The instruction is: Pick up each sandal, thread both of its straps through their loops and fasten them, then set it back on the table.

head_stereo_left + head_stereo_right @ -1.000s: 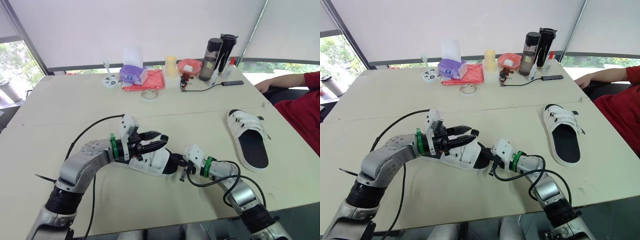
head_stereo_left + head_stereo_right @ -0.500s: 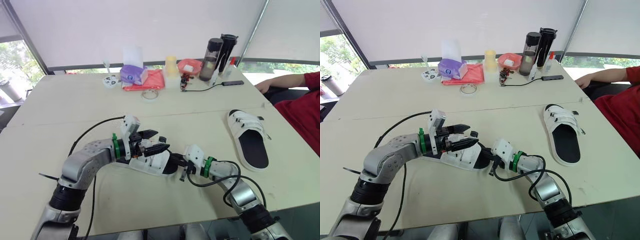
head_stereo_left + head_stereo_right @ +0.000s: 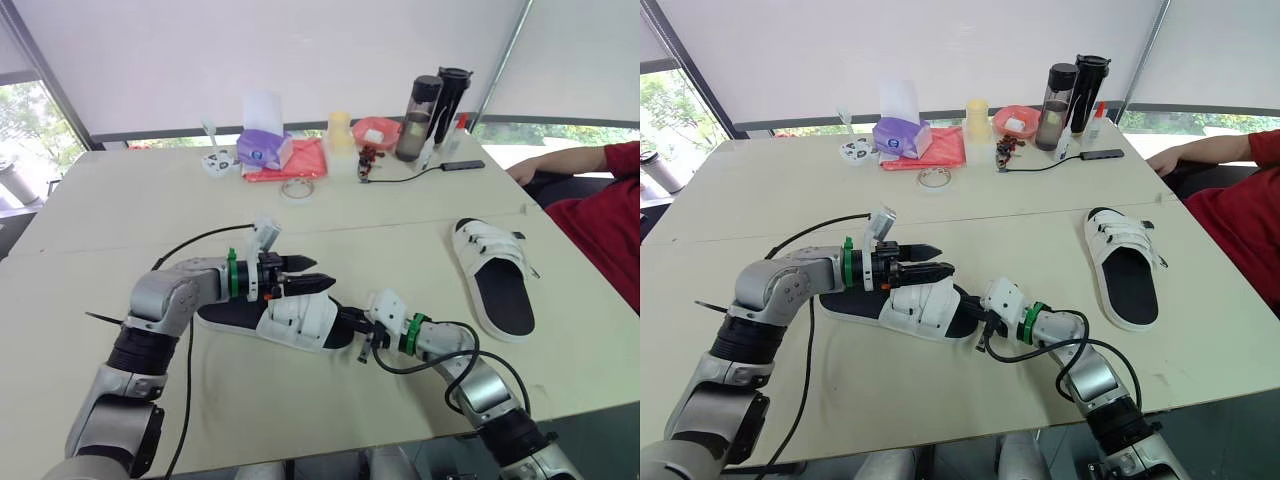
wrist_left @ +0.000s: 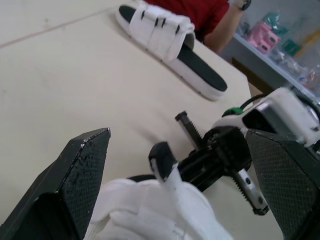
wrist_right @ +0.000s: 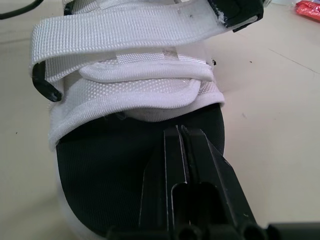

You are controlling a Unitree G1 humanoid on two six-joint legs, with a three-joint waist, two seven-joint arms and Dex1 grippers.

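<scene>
Near sandal (image 3: pixel 290 322) lies flat on the table (image 3: pixel 120 200), centre, between the two arms. Second sandal (image 3: pixel 497 277) sits well apart, to the right, straps lying across it.

Left tool (image 3: pixel 312 273) is spread wide, hovering just over the near sandal's straps. A black-tipped strap end (image 4: pixel 162 160) stands up between its fingers, untouched. Right tool (image 3: pixel 352 322) is pressed together, tips on the black footbed at the sandal's right end.

Risks, as I judge them:
- Strap end is small and free, so a slightly off closure would push it aside rather than catch it.
- Right tool seems to rest on the footbed rather than clamp it. A pull on the strap could drag the sandal.

Count: two sandals, two tools, one loop (image 5: pixel 42 82) seen clearly, and one person's arm (image 3: pixel 560 165) at far right.
</scene>
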